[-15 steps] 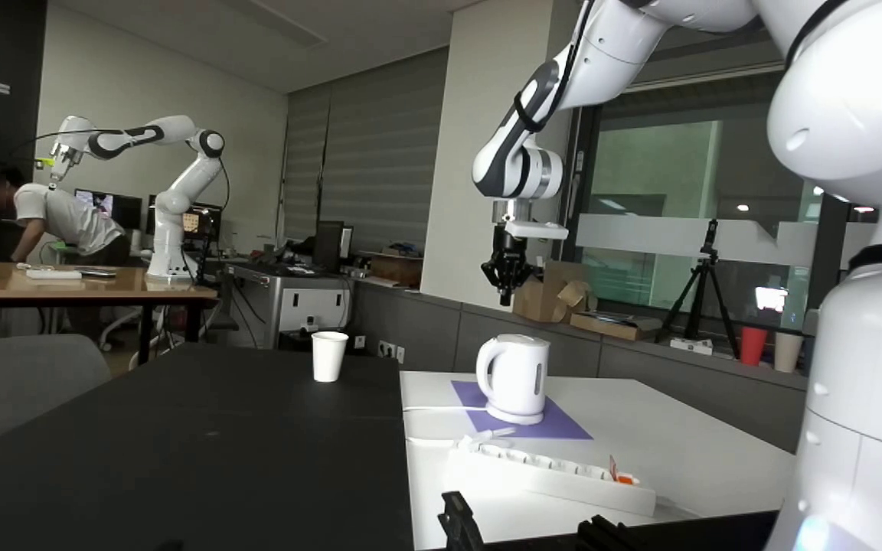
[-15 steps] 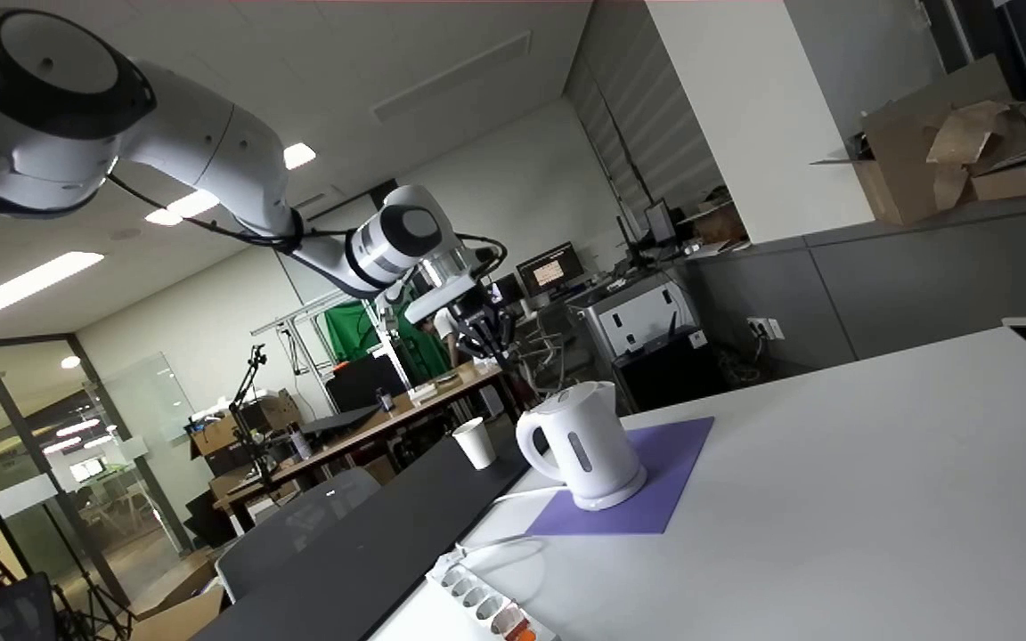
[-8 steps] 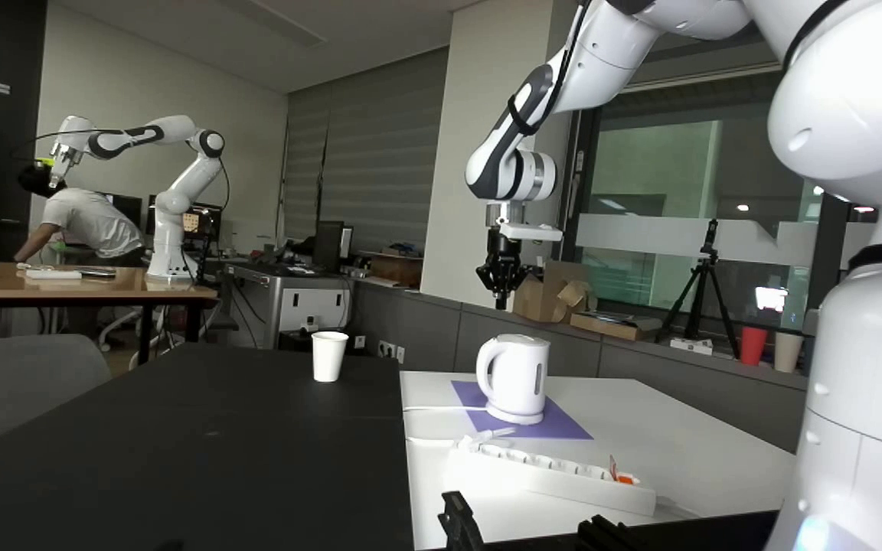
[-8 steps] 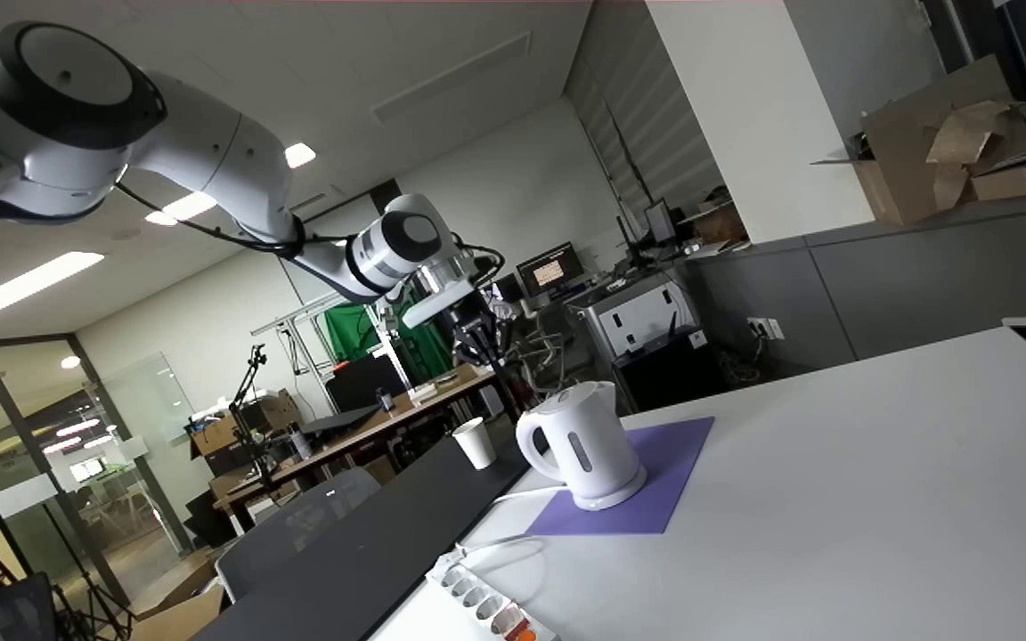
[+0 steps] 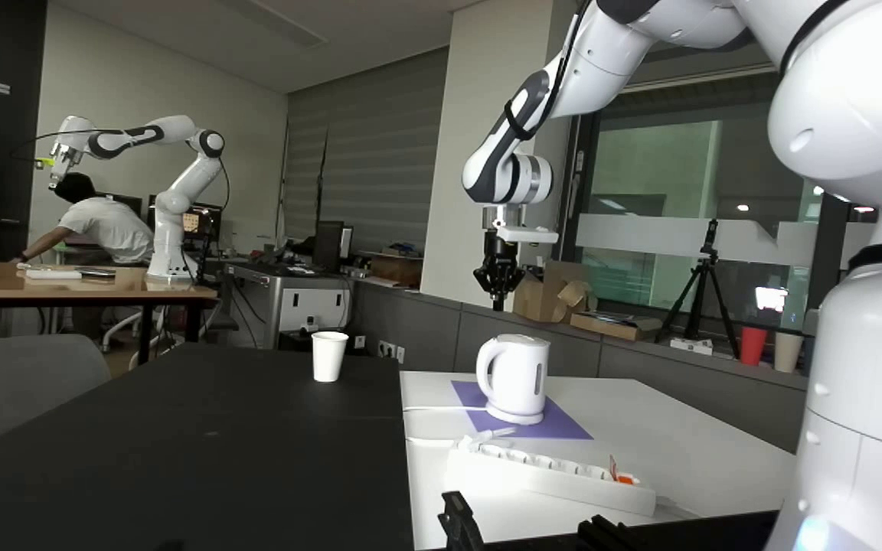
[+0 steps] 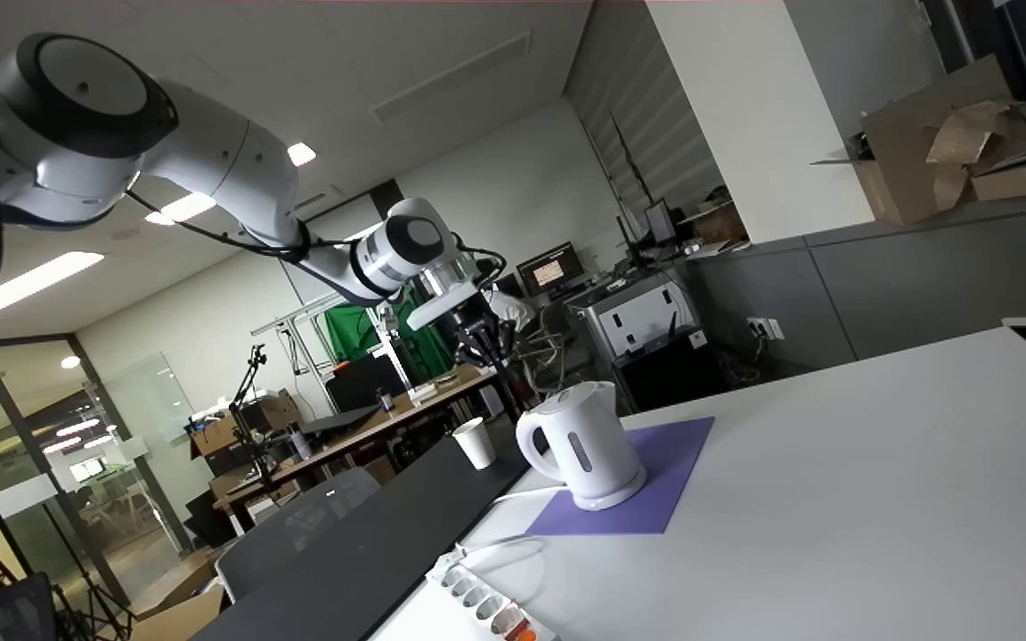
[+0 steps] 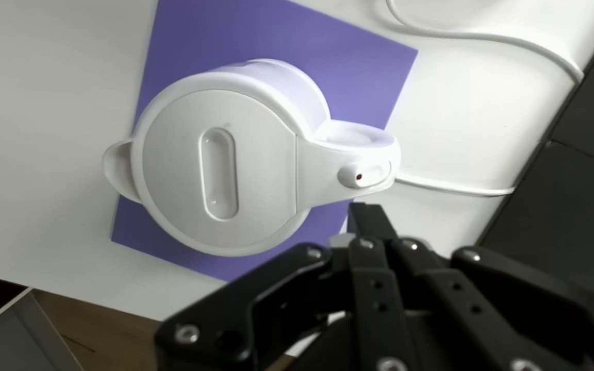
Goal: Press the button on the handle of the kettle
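Note:
The white kettle (image 5: 521, 379) stands upright on a purple sheet (image 5: 563, 425). It also shows in an exterior view (image 6: 584, 445) and from above in the wrist view (image 7: 266, 180). Its handle points right in the wrist view, with a small white raised button (image 7: 372, 175) with a dark red dot on top. My black gripper (image 5: 498, 304) hangs pointing down above the kettle, with a gap between fingertips and kettle. In the wrist view the gripper (image 7: 372, 214) has its fingertips together and empty, just below the handle button in the picture.
A white power strip (image 5: 548, 478) lies on the white table (image 5: 678, 428) in front of the kettle. A white cord (image 7: 454, 186) runs from the kettle. A paper cup (image 5: 328, 357) stands on the adjoining black table (image 5: 204, 451).
My gripper has moved a little left and slightly down in an exterior view. The kettle has not moved. A person in the background has shifted right.

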Available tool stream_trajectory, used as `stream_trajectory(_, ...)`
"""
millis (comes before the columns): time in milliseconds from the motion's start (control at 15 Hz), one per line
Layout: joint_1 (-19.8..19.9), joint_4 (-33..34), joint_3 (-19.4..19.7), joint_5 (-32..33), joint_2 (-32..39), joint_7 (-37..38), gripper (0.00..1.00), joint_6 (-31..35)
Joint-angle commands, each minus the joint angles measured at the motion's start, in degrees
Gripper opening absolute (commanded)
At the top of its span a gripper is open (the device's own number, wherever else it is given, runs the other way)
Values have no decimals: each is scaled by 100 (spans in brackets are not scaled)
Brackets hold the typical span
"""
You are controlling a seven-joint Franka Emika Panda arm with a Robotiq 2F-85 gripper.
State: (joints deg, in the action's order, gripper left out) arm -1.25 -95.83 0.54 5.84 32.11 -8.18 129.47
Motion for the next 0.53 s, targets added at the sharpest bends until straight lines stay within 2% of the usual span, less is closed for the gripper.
stream_trajectory(0,-41,428,50,211,249,96,0,-143)
stream_trajectory(467,-93,621,53,386,492,121,0,-293)
